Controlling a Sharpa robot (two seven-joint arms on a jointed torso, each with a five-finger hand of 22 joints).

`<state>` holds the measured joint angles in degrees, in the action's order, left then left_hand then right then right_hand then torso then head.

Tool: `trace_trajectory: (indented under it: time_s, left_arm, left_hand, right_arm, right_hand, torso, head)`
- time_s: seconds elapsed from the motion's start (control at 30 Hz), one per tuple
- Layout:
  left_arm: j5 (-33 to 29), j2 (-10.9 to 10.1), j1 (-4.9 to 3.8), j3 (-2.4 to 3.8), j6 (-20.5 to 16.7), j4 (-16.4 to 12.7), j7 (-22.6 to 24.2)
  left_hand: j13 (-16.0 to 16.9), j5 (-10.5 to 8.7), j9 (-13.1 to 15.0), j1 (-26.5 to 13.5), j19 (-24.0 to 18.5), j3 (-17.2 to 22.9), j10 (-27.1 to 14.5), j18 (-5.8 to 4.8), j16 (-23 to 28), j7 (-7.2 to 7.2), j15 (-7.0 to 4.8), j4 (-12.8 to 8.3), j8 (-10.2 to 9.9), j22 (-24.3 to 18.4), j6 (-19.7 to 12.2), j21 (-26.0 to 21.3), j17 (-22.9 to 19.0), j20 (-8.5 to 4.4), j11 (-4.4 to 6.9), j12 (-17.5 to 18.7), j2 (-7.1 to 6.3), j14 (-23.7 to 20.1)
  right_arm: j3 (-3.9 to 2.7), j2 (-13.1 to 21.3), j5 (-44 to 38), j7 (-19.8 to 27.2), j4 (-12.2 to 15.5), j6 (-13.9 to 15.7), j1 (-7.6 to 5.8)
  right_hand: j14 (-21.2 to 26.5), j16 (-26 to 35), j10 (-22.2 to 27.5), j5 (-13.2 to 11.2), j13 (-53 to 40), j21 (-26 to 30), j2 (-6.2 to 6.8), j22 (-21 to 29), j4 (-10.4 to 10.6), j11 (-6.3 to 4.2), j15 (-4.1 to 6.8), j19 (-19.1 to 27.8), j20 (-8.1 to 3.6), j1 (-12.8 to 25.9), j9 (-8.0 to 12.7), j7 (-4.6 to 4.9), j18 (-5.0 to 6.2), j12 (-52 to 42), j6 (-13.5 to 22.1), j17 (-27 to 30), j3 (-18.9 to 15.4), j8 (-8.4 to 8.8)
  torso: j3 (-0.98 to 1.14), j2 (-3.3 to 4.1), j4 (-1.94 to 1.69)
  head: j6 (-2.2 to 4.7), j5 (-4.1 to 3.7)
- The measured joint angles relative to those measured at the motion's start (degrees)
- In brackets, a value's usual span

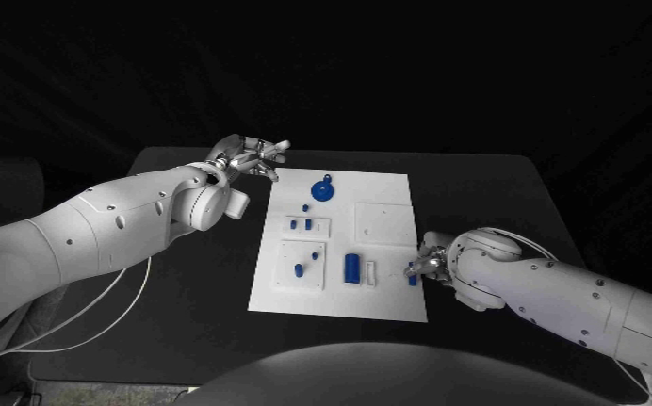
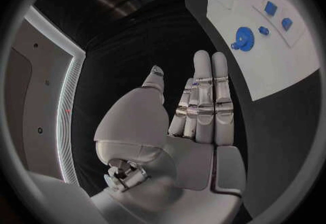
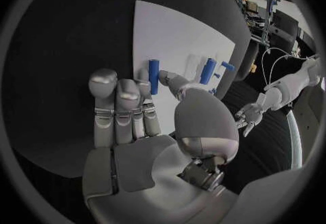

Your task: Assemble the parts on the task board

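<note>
The white task board (image 1: 387,293) lies in the middle of the black table. A blue gear (image 1: 323,189) sits near its far edge, a blue cylinder (image 1: 352,268) near its front, and small blue pieces (image 1: 299,225) lie between them. My right hand (image 1: 432,263) is at the board's right edge and pinches a small blue peg (image 1: 412,277) between thumb and fingers; the peg (image 3: 154,76) stands over the board (image 3: 176,33). My left hand (image 1: 252,156) hovers off the board's far left corner, fingers (image 2: 207,93) straight and apart, holding nothing.
Black table (image 1: 190,265) surrounds the board on all sides. A white raised square (image 1: 383,222) sits on the board's right half. The gear (image 2: 243,36) and small blue pieces (image 2: 270,8) lie beyond my left hand's fingertips.
</note>
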<state>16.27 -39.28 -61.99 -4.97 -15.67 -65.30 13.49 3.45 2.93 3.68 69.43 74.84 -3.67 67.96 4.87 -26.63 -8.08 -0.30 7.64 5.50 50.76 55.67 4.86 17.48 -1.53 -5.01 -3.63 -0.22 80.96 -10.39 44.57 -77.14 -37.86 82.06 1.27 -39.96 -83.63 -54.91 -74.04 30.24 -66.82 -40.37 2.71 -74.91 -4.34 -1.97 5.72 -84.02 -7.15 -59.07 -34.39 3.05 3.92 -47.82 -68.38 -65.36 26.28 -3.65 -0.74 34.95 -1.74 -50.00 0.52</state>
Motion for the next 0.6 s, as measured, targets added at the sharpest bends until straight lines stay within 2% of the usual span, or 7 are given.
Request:
trace_trajectory:
  time_s: [0.03,0.07,0.1,0.13,0.17,0.37,0.6]
  left_arm:
    - [0.0,0.0,0.0,0.0,0.0,0.0,0.0]
    - [0.0,0.0,0.0,0.0,0.0,0.0,0.0]
    - [0.0,0.0,0.0,0.0,0.0,0.0,0.0]
    - [0.0,0.0,-0.01,0.0,0.0,0.0,-0.1]
    - [0.0,0.0,-0.01,0.0,0.0,0.0,-0.1]
    - [0.0,0.0,-0.01,0.0,0.1,0.0,-0.2]
    - [0.0,0.0,0.0,0.0,0.1,0.0,-0.3]
  left_hand:
    - [0.0,0.0,0.0,0.0,0.0,0.0,0.0,0.0,0.0,0.0,0.0,0.0,0.0,0.0,0.0,0.0,0.0,0.0,0.0,0.0,0.0,0.0]
    - [0.0,0.0,0.0,0.0,0.0,0.0,0.0,-0.01,0.0,0.0,0.0,0.0,0.0,0.0,0.0,0.0,0.0,0.0,0.0,0.0,0.0,0.0]
    - [0.0,0.0,0.0,0.0,0.0,0.0,0.0,0.0,0.0,0.0,0.0,0.0,0.0,0.0,0.0,0.0,0.0,0.0,0.0,0.0,0.0,0.0]
    - [0.0,0.0,0.0,0.0,0.0,0.0,0.0,0.0,0.0,0.0,0.0,0.0,0.0,0.0,0.0,0.0,0.0,0.0,0.0,0.0,0.0,0.0]
    - [0.0,0.0,0.0,0.0,0.0,0.0,0.0,0.0,0.0,0.0,0.0,0.0,0.0,0.0,0.0,0.0,0.0,0.0,0.0,0.0,0.0,0.0]
    - [0.0,0.0,0.0,0.0,0.0,0.0,0.0,0.0,0.0,0.0,0.0,0.0,0.0,0.0,0.0,0.0,0.0,0.0,0.0,0.0,0.0,0.0]
    - [0.0,0.0,0.0,0.0,0.0,0.0,0.0,0.0,0.0,0.0,0.0,0.0,0.0,0.0,0.0,0.0,0.0,0.0,0.0,0.0,0.0,0.0]
  right_arm:
    - [-0.1,0.0,0.5,0.0,0.2,0.2,0.0]
    - [-0.21,0.1,1.1,0.1,0.5,0.4,-0.02]
    - [-0.29,0.1,1.7,0.1,0.8,0.7,-0.05]
    - [-0.35,0.1,2.5,0.2,1.1,1.0,-0.08]
    - [-0.37,0.1,3.1,0.2,1.3,1.2,-0.08]
    - [-0.66,0.0,6.9,0.6,2.4,2.5,-0.22]
    - [-0.74,-1.0,9.6,1.0,2.5,3.4,-0.3]
  right_hand:
    - [0.0,0.0,0.0,0.9,0.0,0.0,0.09,0.0,0.1,0.0,0.0,0.0,0.0,0.1,5.1,0.0,0.01,0.0,0.0,0.0,0.1,0.0]
    - [0.0,0.0,0.0,1.4,0.0,0.0,0.15,0.0,0.1,0.0,0.0,0.0,0.0,0.1,8.9,0.0,0.01,0.0,0.0,0.0,0.1,0.01]
    - [0.0,0.0,0.0,1.5,0.0,0.0,0.2,0.0,0.1,0.0,0.0,0.0,0.0,0.2,11.2,0.0,0.01,0.0,0.0,0.1,0.1,0.21]
    - [0.0,0.0,0.0,1.5,0.0,0.0,0.2,0.0,0.1,0.0,-0.01,0.0,0.0,0.2,12.0,0.0,0.01,0.0,0.0,0.1,0.2,0.39]
    - [0.0,0.0,0.0,1.6,0.0,0.0,0.21,0.0,-1.3,-0.01,-0.03,0.0,0.0,0.2,12.0,0.0,0.0,0.0,0.0,0.1,1.7,0.39]
    - [0.1,0.0,0.0,2.3,0.0,0.0,0.31,0.0,-1.4,-0.01,-0.09,0.0,0.0,0.3,11.9,-0.19,-0.01,0.0,-0.2,0.1,1.8,0.16]
    - [0.1,0.0,0.0,2.6,0.0,0.0,0.62,0.0,-1.4,0.0,-0.1,0.0,0.0,0.6,11.6,-0.19,0.0,0.0,-0.2,0.2,1.8,0.16]
  torso:
    - [0.0,0.0,0.0]
    - [0.0,0.0,0.0]
    - [0.0,0.0,0.0]
    - [0.0,0.01,0.0]
    - [0.0,0.01,0.0]
    - [0.0,0.04,-0.03]
    - [-0.01,0.05,-0.05]
  head:
    - [0.0,0.01]
    - [0.0,0.03]
    - [0.0,0.04]
    - [0.0,0.04]
    - [0.0,0.04]
    - [0.0,0.12]
    - [0.0,0.15]
